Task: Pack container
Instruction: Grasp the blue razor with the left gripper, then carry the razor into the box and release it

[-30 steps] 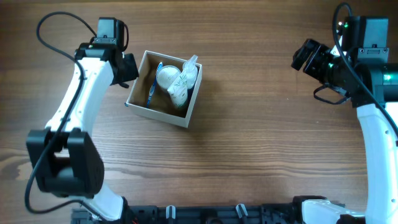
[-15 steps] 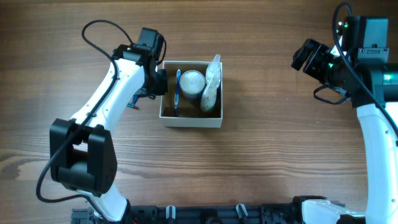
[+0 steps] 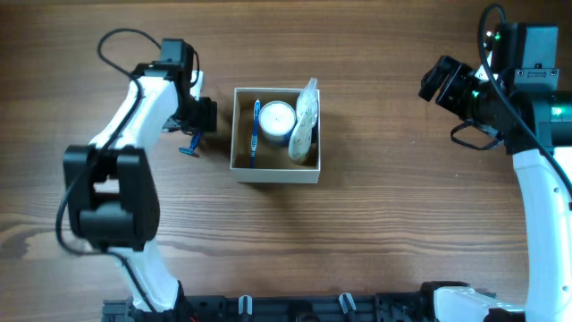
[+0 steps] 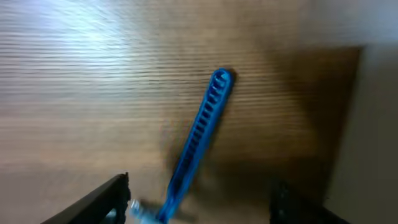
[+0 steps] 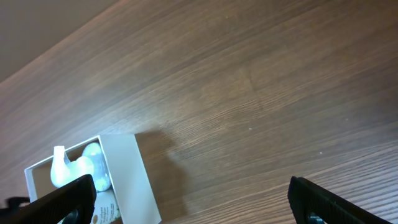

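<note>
The container (image 3: pixel 239 168), a square white-walled box with a tan inside, sits at the table's middle left and holds a blue toothbrush (image 3: pixel 255 134), a round white-lidded jar (image 3: pixel 277 117) and a white tube (image 3: pixel 304 125). A blue razor (image 3: pixel 189 146) lies on the table just left of it. My left gripper (image 3: pixel 198 114) is open just above the razor; in the left wrist view the razor (image 4: pixel 199 137) lies between the open fingers (image 4: pixel 199 211). My right gripper (image 3: pixel 438 80) is open and empty at the far right; its wrist view shows the container (image 5: pixel 134 180).
Bare wooden tabletop surrounds the container. The container's white wall (image 4: pixel 373 143) rises at the right edge of the left wrist view.
The container slid right and turned square between the first two frames. My left gripper then drew back left off its wall to above the blue razor. The right arm has not moved.
</note>
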`<control>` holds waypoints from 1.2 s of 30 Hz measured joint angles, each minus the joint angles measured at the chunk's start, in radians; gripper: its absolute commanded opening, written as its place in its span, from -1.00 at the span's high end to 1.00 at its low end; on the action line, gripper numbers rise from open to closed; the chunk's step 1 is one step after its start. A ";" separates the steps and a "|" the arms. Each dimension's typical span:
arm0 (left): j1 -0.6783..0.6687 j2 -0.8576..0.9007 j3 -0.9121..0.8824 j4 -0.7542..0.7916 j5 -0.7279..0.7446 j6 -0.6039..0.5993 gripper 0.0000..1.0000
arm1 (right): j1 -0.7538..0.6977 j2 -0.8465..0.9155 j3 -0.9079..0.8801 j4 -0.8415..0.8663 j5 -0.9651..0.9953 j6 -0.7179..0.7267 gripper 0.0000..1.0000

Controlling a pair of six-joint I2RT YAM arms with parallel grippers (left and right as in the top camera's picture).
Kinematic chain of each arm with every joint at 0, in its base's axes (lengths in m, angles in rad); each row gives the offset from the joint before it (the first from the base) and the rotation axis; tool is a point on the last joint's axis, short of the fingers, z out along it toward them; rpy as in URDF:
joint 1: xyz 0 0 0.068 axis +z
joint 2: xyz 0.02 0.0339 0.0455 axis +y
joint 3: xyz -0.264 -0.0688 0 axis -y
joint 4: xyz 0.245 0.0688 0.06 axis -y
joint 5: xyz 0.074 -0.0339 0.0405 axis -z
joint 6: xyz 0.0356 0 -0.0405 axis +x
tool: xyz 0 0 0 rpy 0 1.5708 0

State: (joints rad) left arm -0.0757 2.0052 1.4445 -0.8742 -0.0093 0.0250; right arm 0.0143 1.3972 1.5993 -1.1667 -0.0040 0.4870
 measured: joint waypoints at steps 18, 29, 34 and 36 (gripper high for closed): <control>-0.001 0.088 0.006 -0.002 -0.038 0.055 0.92 | 0.000 0.000 0.000 0.000 0.000 0.000 -0.99; -0.041 -0.300 -0.002 -0.154 -0.051 -0.053 0.92 | 0.000 0.000 0.000 0.000 0.000 0.000 -0.99; -0.213 -0.427 -0.002 -0.109 0.023 -0.171 0.85 | 0.000 0.000 0.000 0.000 0.000 0.000 -0.99; -0.278 -0.409 -0.002 -0.070 0.034 -0.225 0.85 | 0.000 0.000 0.000 0.000 0.000 0.000 -1.00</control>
State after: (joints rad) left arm -0.3534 1.5963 1.4425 -0.9443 0.0250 -0.1997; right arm 0.0143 1.3972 1.5993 -1.1667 -0.0044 0.4870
